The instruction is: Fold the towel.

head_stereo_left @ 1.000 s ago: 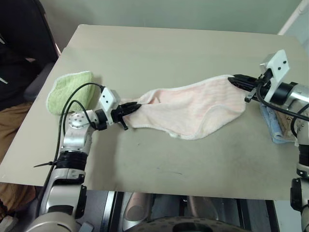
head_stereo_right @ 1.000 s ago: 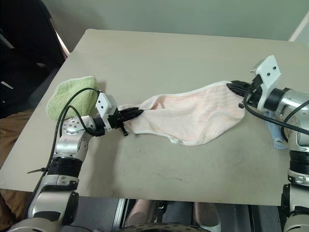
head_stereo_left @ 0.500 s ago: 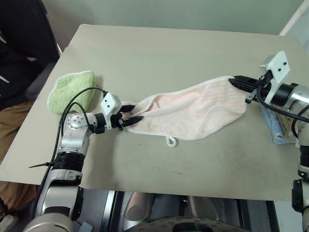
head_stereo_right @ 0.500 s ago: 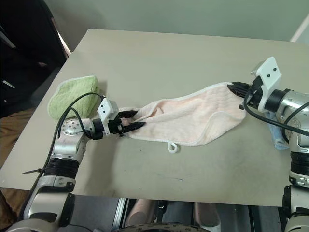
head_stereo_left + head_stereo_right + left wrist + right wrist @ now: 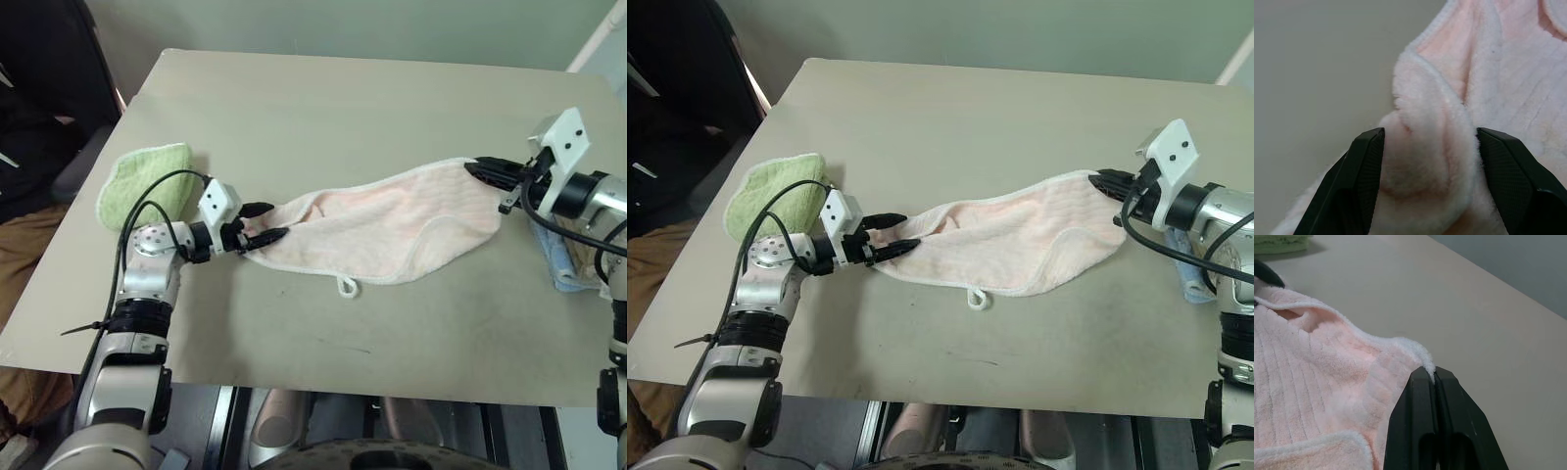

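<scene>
The pale pink towel (image 5: 382, 220) lies stretched across the middle of the table, with its white loop (image 5: 345, 286) at the near hem. My left gripper (image 5: 263, 222) is open at the towel's left end. Its two black fingers (image 5: 1359, 181) stand wide apart on either side of a bunched fold of the towel (image 5: 1430, 147). My right gripper (image 5: 472, 167) is shut on the towel's right corner and holds it a little above the table. The white hem is pinched between its fingertips (image 5: 1422, 382).
A folded light green towel (image 5: 142, 181) sits at the table's left edge, just behind my left arm. Blue and beige cloths (image 5: 563, 259) lie under my right arm at the right edge. A person (image 5: 29, 147) sits beyond the table's left side.
My left gripper has opened and let go of the towel's left end. That end has sunk onto the table and the white loop now shows. The right gripper has kept its grip.
</scene>
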Motion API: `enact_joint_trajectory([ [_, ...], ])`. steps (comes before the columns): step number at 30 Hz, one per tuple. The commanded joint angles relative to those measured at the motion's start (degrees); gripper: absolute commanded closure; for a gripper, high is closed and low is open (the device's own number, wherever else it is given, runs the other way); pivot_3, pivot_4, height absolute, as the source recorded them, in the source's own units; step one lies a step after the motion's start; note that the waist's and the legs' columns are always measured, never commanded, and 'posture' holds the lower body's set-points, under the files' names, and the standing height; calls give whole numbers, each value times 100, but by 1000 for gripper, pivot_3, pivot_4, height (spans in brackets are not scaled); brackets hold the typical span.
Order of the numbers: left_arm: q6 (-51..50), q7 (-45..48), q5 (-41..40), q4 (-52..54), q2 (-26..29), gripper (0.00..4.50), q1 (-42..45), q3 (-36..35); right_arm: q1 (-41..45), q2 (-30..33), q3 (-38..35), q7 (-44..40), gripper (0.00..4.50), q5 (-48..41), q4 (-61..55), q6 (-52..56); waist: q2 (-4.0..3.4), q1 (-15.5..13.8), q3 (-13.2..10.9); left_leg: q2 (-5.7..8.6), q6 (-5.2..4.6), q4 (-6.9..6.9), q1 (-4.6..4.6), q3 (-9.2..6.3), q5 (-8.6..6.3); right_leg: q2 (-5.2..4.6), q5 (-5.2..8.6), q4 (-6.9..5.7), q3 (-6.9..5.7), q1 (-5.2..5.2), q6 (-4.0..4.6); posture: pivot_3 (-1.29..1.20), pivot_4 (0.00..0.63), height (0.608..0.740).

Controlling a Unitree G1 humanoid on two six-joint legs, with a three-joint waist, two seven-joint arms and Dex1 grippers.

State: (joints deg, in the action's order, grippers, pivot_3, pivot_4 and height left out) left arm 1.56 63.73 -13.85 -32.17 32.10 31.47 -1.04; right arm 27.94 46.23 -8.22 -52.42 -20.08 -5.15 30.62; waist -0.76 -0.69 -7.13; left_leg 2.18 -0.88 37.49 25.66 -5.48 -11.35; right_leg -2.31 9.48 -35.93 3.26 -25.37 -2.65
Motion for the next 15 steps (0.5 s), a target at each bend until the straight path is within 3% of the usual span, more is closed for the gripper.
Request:
enact_joint_trajectory([
  [1, 451, -45, 181, -424, 122, 1287, 197, -75, 58, 112, -200, 63, 4500, -99, -231, -1, 0, 1, 0, 0, 0, 0, -1, 0, 0, 0, 0, 0, 0, 0, 0, 0, 150, 740],
  [9, 1321, -90, 460, -1173, 40, 1287, 397, -40, 54, 132, -193, 71, 4500, -82, -221, -15, 0, -3, 0, 0, -4, 0, 2, 0, 3, 0, -1, 0, 0, 0, -4, 0, 150, 740],
  [15, 1323, 317, 9, -794, -154, 1287, 310, -188, 39, 167, -197, 76, 4500, -72, -228, -9, 0, -4, 0, 2, -6, 1, 7, 0, 4, 0, -1, 0, 0, -1, -7, 0, 150, 740],
])
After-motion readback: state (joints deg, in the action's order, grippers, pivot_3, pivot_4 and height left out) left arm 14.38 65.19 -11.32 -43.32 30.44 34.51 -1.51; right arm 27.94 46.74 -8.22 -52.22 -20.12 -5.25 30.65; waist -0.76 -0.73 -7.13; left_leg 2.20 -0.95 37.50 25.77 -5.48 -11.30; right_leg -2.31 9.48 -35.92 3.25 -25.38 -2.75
